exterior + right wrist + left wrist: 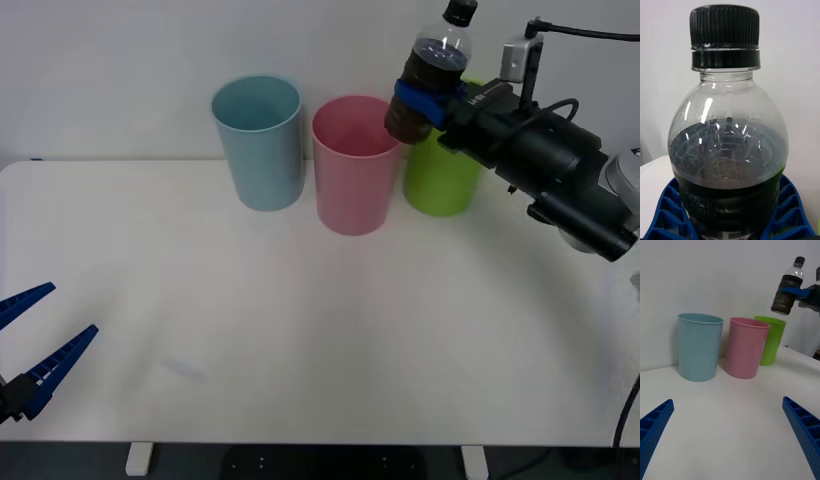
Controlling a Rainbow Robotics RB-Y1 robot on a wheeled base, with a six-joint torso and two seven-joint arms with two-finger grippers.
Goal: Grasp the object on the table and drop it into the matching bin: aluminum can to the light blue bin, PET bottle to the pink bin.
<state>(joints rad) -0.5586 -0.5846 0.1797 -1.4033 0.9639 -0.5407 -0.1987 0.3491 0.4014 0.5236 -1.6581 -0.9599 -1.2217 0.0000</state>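
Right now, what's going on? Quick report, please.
Right gripper shut on bottle, held high by pink bin's rim, green bin close behind. Left gripper open, idle, well above table.

No text, brand or number could be read; the dark label on the PET bottle (pixel 728 210) showed only faint marks, too blurred to make out.

Green bin (pixel 440 180): round, lime-coloured plastic, tapering downward, upright at the far end of the row. White wall (pixel 120 70): plain, behind. Dark floor (pixel 330 462): below near edge.
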